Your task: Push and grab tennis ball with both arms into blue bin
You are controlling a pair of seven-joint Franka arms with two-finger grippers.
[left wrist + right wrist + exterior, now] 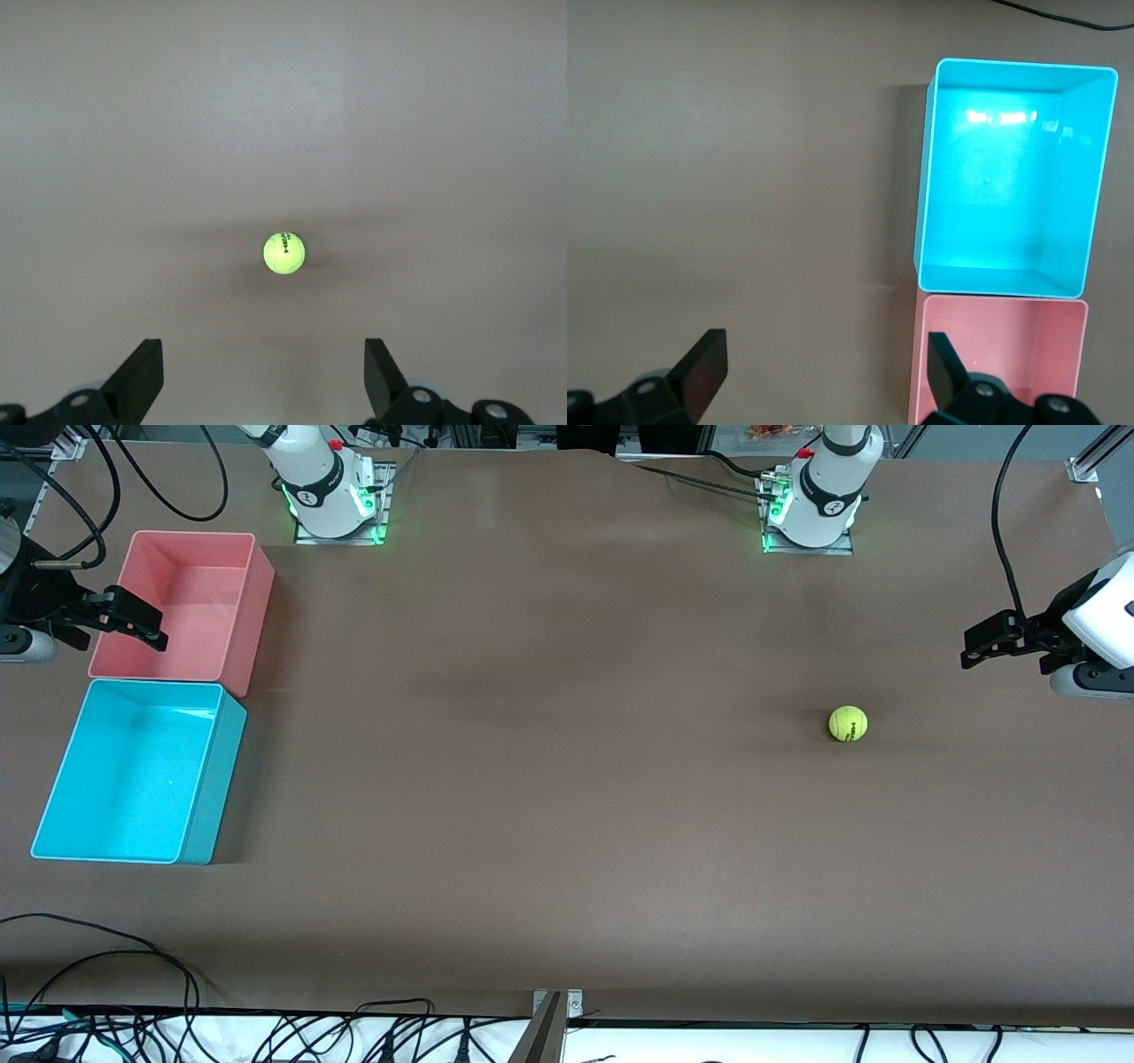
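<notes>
While your front view places the tennis ball (pixel 848 724) on the brown surface (pixel 567 779) toward the left arm's end, the wrist views show the left gripper (pixel 263 376) and right gripper (pixel 824 370) spread open; the blue bin (pixel 53 815) sits empty.

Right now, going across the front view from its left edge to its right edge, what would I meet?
Right gripper over the pink bin → tennis ball → left gripper. The blue bin overlaps the pink one, so it is left out.
</notes>
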